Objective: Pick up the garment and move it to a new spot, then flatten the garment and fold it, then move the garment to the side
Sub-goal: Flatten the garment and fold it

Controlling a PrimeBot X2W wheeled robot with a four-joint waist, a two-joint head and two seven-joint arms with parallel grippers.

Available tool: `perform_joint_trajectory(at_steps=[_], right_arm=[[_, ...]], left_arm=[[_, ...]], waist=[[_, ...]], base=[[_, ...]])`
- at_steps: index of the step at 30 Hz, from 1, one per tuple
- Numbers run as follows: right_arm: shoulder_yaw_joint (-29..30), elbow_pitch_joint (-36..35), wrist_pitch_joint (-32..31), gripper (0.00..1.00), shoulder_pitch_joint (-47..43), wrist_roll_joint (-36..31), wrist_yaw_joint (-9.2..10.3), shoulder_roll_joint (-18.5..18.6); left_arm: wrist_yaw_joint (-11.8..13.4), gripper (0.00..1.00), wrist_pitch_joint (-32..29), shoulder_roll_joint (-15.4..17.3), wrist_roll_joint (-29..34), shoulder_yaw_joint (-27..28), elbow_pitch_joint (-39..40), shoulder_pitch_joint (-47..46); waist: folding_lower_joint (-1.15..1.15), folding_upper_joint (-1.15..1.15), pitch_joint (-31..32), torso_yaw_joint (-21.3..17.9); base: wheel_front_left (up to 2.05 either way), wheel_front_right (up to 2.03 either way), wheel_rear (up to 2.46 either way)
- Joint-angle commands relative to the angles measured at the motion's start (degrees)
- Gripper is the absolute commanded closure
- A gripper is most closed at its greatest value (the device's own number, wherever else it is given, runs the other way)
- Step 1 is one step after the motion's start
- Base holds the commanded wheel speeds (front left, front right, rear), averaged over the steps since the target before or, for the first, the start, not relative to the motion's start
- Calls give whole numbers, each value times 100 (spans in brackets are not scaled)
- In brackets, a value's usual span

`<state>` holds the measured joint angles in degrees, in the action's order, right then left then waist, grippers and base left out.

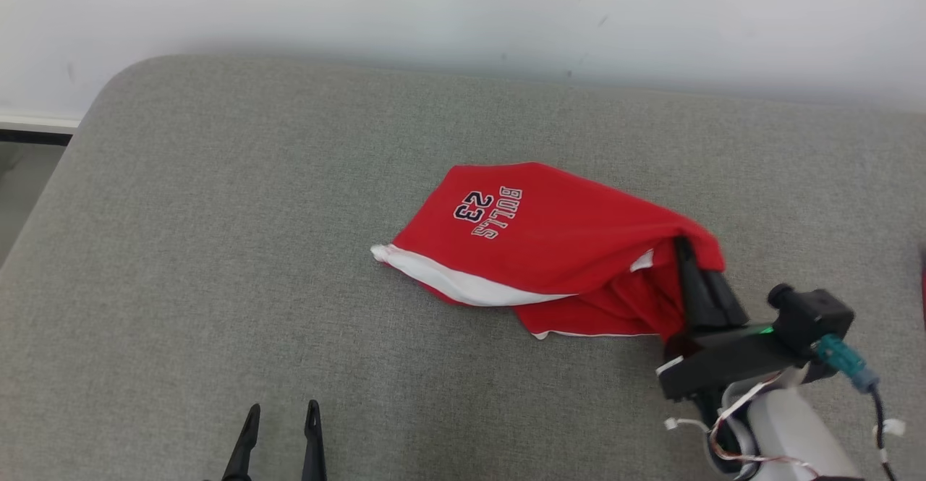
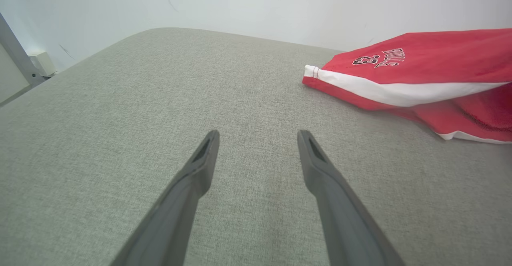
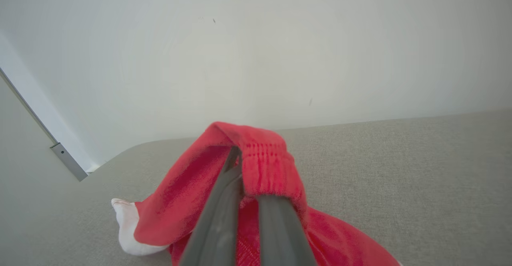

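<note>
Right, my right gripper (image 1: 687, 257) pinches the red shorts (image 1: 550, 242) at four o'clock on the grey cushion (image 1: 217, 249). My left gripper (image 1: 282, 412) gapes wide at seven. The grab is made; moving, flattening and folding remain.

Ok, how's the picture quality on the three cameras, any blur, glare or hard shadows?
Head view: soft even light, lettering on the red garment readable, faint shadow beneath. Left wrist view: wide-angle stretch, jaws soft near the bottom edge. Right wrist view: close-up jaws and cloth blurred, wall pale, no glare.
</note>
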<state>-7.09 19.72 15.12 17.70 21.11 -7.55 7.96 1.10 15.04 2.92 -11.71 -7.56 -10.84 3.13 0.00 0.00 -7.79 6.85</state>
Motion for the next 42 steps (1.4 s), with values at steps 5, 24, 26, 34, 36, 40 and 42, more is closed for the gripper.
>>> perform_joint_trajectory(at_steps=[5,24,26,34,36,40,42], right_arm=[[194,503,-1,100,420,-119,15,286],[263,2700,-2,0,1458,-842,15,393],[271,2532,-2,0,1327,-753,15,395],[-393,1842,-2,0,666,-590,15,408],[-633,1702,-2,0,576,-642,15,407],[-1055,1670,-2,0,563,-750,15,441],[-1172,1760,-1,0,631,-794,16,444]], left_arm=[[-15,0,19,-3,-25,-101,-56,-123],[15,0,19,-3,-47,-436,-140,-350],[-8,0,19,-2,-51,-436,-148,-327],[-45,0,19,-1,-54,-424,-176,-192],[-46,0,19,-1,-27,-425,-163,-207],[-112,0,19,-1,8,-467,-168,-238],[-95,0,19,-1,27,-456,-170,-220]], waist=[[0,0,-100,108],[0,0,-268,197],[0,0,-199,97],[0,0,66,-248],[0,0,81,-270],[0,0,73,-192],[0,0,65,-115]], base=[[0,0,0],[0,0,0],[0,0,0],[0,0,0],[0,0,0],[0,0,0],[0,0,0]])
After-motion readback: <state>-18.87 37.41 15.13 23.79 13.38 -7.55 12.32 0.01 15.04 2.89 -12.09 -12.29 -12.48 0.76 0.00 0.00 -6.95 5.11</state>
